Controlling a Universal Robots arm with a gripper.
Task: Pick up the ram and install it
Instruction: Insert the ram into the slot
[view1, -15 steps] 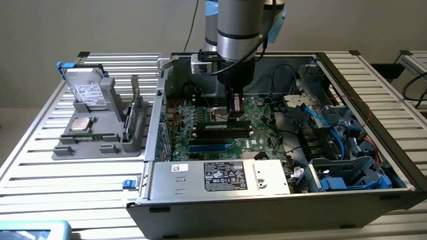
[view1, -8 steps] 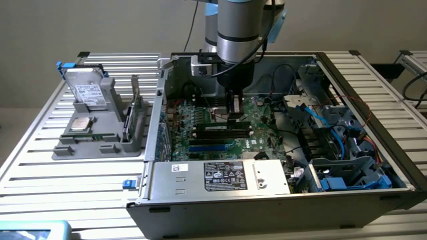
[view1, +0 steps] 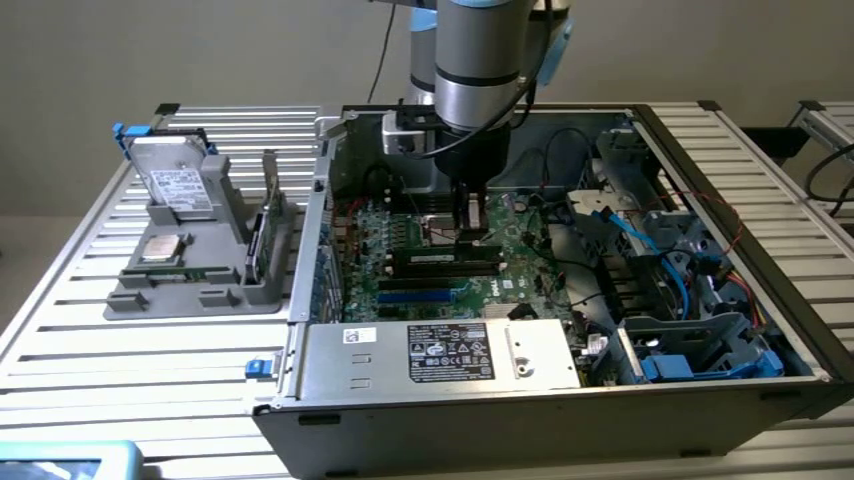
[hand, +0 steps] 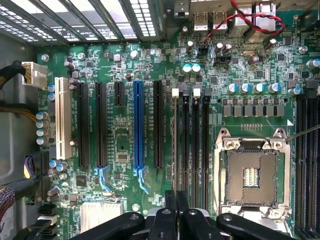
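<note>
Tool (view1: 470, 236), fingers shut with nothing between them, stands upright just above the ram (view1: 434, 258), which sits edge-up in a motherboard (view1: 521, 222) slot directly beneath it. Seating likely calls for a straight downward push, centred on the upper edge, without tilt.

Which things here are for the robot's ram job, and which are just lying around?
For the job:
- gripper, closed at the ram's top edge
- ram, at a motherboard slot
- memory slots

Just lying about:
- hard drive, silver chip and green card in the grey holder
- power supply
</note>
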